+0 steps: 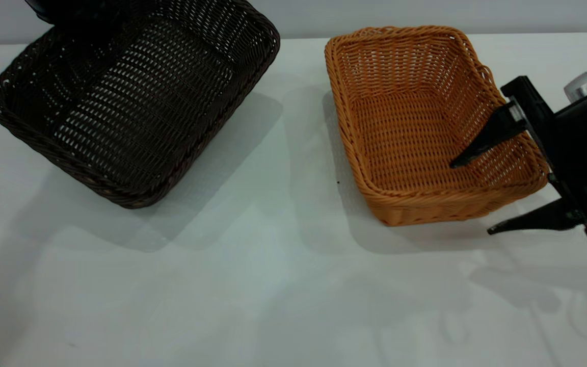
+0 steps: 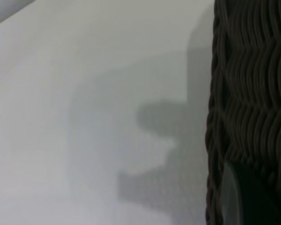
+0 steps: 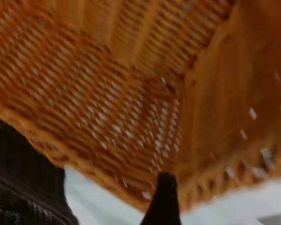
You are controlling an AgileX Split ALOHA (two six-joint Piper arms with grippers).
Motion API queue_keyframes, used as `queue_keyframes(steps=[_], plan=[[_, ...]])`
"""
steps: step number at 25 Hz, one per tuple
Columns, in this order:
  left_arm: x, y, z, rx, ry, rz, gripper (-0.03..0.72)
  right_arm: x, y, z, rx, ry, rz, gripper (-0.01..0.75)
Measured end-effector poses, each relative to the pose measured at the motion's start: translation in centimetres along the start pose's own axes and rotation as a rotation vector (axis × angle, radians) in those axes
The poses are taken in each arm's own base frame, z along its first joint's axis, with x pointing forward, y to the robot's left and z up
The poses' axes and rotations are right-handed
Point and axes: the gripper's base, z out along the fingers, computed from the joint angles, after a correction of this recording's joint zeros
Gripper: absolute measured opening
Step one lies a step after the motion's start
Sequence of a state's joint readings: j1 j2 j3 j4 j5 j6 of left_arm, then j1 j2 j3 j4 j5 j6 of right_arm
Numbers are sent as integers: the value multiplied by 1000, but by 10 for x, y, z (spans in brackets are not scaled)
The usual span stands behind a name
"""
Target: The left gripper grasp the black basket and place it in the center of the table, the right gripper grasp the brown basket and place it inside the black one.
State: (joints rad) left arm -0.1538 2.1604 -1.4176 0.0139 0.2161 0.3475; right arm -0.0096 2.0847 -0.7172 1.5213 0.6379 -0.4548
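Here the black basket (image 1: 130, 97) hangs tilted at the table's (image 1: 252, 285) far left, lifted and held by the left gripper (image 1: 69, 11), whose finger (image 2: 246, 197) only its wrist view shows pressed against the weave. The right gripper (image 1: 482, 196) straddles the brown basket's (image 1: 426, 127) near-right corner, spread wide.

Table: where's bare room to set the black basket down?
Free: the white-grey table along the front and the strip between the tilted dark wicker basket and the orange-tan wicker basket. Crowded: the orange basket's right side, straddled by the open right claw.
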Motion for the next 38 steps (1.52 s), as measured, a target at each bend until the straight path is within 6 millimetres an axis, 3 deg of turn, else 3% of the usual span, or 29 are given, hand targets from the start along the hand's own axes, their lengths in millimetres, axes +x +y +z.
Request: queue_keyframes(steps=[5, 9, 12, 18, 22, 26, 31, 38], plan=[[0, 0, 0, 0, 0, 26, 81, -11, 8, 18, 5, -9, 17, 557], [0, 0, 0, 0, 0, 32, 81, -14, 8, 32, 28, -8, 18, 484], [0, 0, 0, -1, -1, 49, 81, -16, 5, 38, 46, -15, 31, 381], [0, 0, 0, -2, -4, 101, 81, -22, 5, 41, 47, -67, 72, 94], [0, 2, 0, -4, -3, 144, 81, -33, 9, 35, 27, -84, 28, 78], [0, 0, 0, -2, -3, 224, 81, -72, 19, 13, -62, -150, 17, 78], [-7, -30, -1, 51, 18, 412, 81, -119, 47, -30, -238, -190, -54, 78], [-23, -107, -8, 141, -22, 765, 81, -128, 84, -58, -262, -83, -330, 78]])
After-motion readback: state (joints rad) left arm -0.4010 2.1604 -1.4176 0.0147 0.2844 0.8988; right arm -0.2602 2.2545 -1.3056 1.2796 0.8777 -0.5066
